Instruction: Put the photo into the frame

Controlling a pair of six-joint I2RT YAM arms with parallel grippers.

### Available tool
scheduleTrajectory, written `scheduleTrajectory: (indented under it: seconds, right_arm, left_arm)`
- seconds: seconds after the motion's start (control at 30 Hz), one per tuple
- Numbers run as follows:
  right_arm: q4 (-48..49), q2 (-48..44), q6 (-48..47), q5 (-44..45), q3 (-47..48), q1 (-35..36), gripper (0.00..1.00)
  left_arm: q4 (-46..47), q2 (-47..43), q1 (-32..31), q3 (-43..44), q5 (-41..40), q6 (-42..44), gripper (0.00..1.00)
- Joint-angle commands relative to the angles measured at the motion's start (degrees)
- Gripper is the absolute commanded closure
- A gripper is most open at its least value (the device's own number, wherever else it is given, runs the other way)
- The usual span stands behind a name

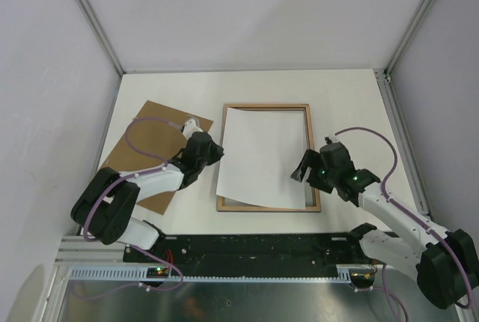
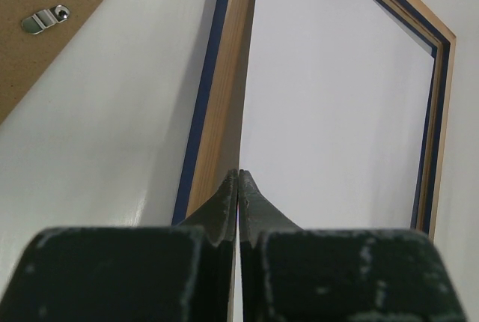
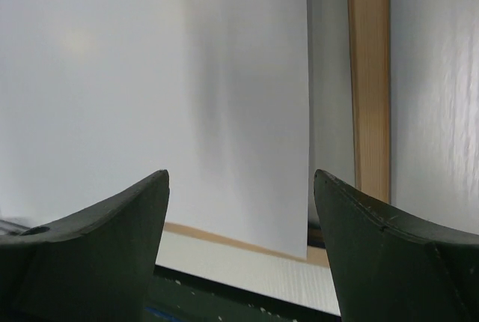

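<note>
The right gripper (image 3: 239, 180) stands with its jaws wide apart and nothing between them, poised above the near right corner of the frame (image 1: 314, 157). Just beyond its fingertips the photo (image 1: 266, 153) lies white side up inside the frame, which rests wood side up on the table (image 1: 352, 105). The photo's near right corner rides over the frame's near rail instead of dropping inside it.

At the frame's left rail the left gripper (image 2: 238, 174) has its jaws pressed fully together, the tips right at the photo's left edge. Whether that edge is pinched between them is hard to tell from here. The sheet sits askew, its near left corner overlapping the left rail.

Left of the frame lies the brown backing board (image 1: 150, 135), with a metal clip (image 2: 45, 19) on it.

As I judge it, the photo is mostly placed; squaring it so that it drops flat within the rails is still left.
</note>
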Motion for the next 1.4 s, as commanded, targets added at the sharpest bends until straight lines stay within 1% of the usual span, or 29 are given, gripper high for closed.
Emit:
scheduleTrajectory:
  seconds: [0.0, 0.27, 0.63, 0.93, 1.23, 1.37]
  right_arm:
    - [-3.21, -0.81, 4.51, 3.58, -1.98, 4.35, 0.18]
    - [-3.24, 0.82, 8.23, 6.38, -3.51, 10.38, 0.17]
    - [0.59, 2.86, 9.44, 6.80, -5.60, 11.55, 0.17]
    - [4.32, 3.85, 8.87, 3.87, -5.63, 9.58, 0.17]
    - [8.25, 4.87, 5.92, -2.51, -5.54, 2.30, 0.18]
    - [10.37, 6.62, 4.88, -4.94, -5.28, 0.20, 0.18]
  left_arm:
    - [2.57, 0.10, -0.53, -0.57, -1.96, -1.01, 1.00]
    - [2.60, -0.24, -0.53, -0.96, -1.79, -1.12, 1.00]
    - [2.62, -0.19, -0.56, -0.78, -1.33, -1.00, 1.00]
    - [2.61, 0.35, -0.56, -0.47, -1.15, -0.76, 1.00]
    - [2.72, 1.55, -0.63, 0.31, -1.00, -0.47, 1.00]
    - [2.91, 2.47, -0.65, 0.96, -0.76, -0.20, 1.00]
